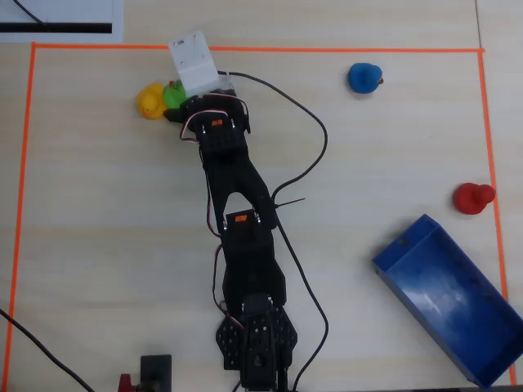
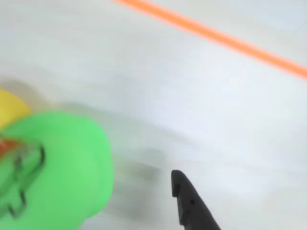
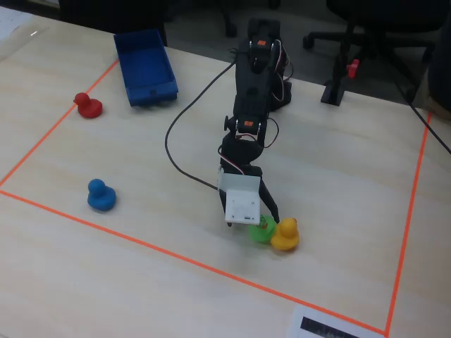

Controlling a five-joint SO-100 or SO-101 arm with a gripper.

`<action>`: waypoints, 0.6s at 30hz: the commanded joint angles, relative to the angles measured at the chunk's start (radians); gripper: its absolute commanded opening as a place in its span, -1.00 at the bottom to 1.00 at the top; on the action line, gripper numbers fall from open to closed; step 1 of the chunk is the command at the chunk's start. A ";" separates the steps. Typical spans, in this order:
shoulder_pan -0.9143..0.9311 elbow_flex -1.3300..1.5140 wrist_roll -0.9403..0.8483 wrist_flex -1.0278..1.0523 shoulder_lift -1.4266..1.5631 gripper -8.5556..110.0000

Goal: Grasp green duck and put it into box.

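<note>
Arm outstretched, hand (image 3: 262, 224) low over green duck (image 3: 262, 229) beside yellow duck (image 3: 285, 235); jaws apart, nothing held

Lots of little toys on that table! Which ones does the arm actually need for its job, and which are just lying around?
Needed:
green duck, right under the gripper
blue box, far across the table

Just lying about:
yellow duck, right beside the green one
blue duck
red duck, near the box
</note>
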 commanded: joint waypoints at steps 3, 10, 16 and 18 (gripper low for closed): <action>-0.037 -0.080 -0.005 -0.049 0.000 -0.07; -0.061 -0.081 -0.103 -0.029 -0.006 -0.53; -0.064 -0.080 -0.103 -0.029 -0.006 -0.85; -0.063 -0.080 -0.103 -0.029 -0.002 -0.85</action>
